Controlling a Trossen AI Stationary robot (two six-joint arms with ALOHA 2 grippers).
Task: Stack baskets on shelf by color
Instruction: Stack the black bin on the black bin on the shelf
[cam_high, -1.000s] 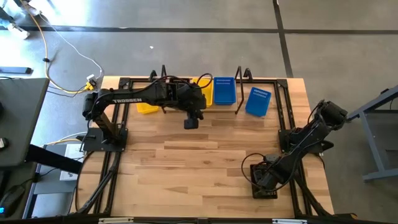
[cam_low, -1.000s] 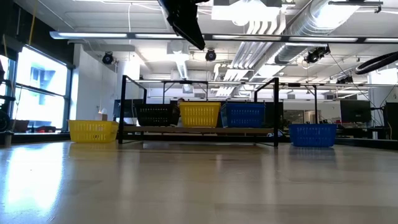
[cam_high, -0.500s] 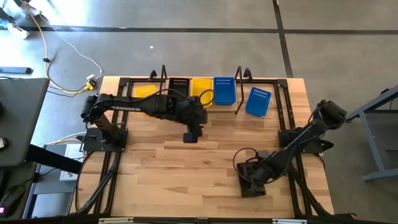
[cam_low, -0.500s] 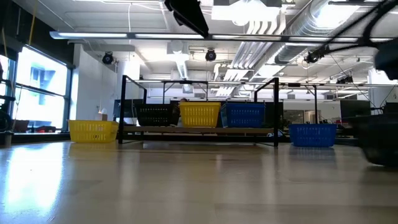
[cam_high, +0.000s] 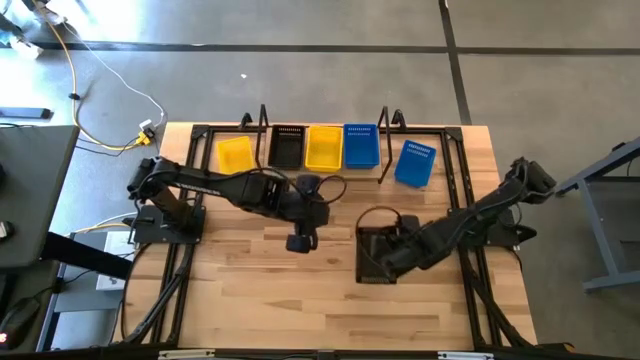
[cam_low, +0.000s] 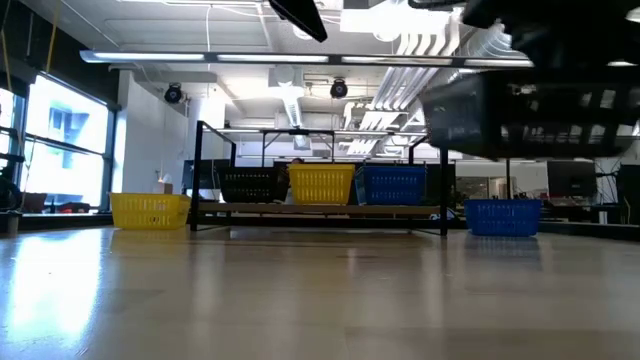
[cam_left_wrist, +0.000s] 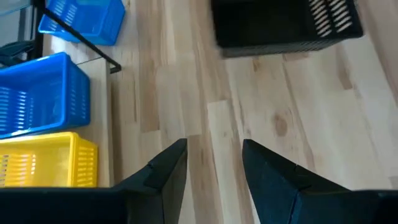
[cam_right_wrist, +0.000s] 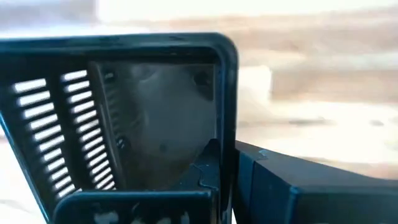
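On the shelf (cam_high: 322, 128) at the table's far edge stand a black basket (cam_high: 288, 147), a yellow basket (cam_high: 324, 147) and a blue basket (cam_high: 361, 146). A second yellow basket (cam_high: 235, 155) rests on the table left of the shelf. A second blue basket (cam_high: 415, 163) rests to its right. My left gripper (cam_high: 298, 240) hovers open and empty over the table's middle. My right gripper (cam_high: 396, 256) is shut on another black basket (cam_high: 376, 255), just right of the left gripper. That basket hangs in the air in the low view (cam_low: 530, 110). My right gripper pinches one wall of the black basket at its rim (cam_right_wrist: 226, 93), with one finger inside the tray (cam_right_wrist: 205, 167) and one outside (cam_right_wrist: 280, 183). The fingers come from the table's right. The basket is lifted clear of the table and sits about level.
The shelf's black wire brackets (cam_high: 262, 120) (cam_high: 388, 125) rise at both ends of the plank. Black frame rails (cam_high: 455, 180) run along the table's sides. Bare wood lies between the arms and the shelf (cam_high: 340, 195) and along the near edge (cam_high: 300, 310).
My right gripper has lifted the black basket clear of the near right corner and carried it up and left, toward the table's middle. My left gripper has drawn back from the shelf toward the near edge.
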